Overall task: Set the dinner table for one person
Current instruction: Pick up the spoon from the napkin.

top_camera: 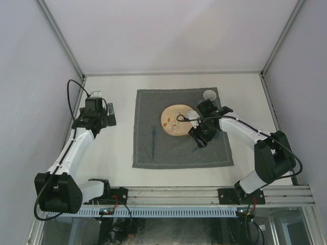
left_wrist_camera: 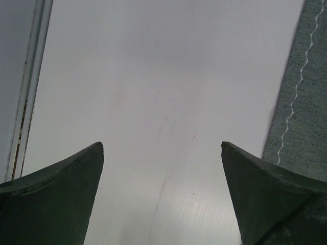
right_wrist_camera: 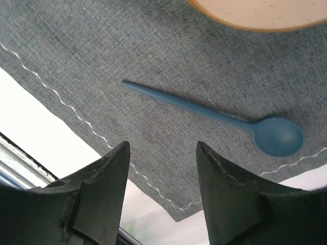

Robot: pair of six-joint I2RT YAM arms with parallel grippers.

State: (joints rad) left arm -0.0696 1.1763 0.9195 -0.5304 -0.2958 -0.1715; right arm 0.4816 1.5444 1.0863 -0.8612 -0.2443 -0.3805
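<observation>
On the off-white dinner table (top_camera: pixel 250 158) lies a dark grey stitched cloth (top_camera: pixel 168 155). It carries a tan plate (top_camera: pixel 175 121), a blue fork (top_camera: pixel 153 141) left of the plate and a white cup (top_camera: pixel 209 95) at its far right corner. A blue spoon (right_wrist_camera: pixel 214 115) lies flat on the cloth right of the plate. My right gripper (right_wrist_camera: pixel 162 145) hovers just above the spoon, open, nothing between its fingers. My left gripper (left_wrist_camera: pixel 162 145) is open over bare table, left of the cloth (left_wrist_camera: pixel 301 127).
Metal rails (top_camera: pixel 271 109) run along the table's edges, with walls close behind them. The plate's rim (right_wrist_camera: pixel 255 23) shows at the top of the right wrist view. The cloth's near corner (right_wrist_camera: pixel 179 214) and the table's front edge lie below the right fingers.
</observation>
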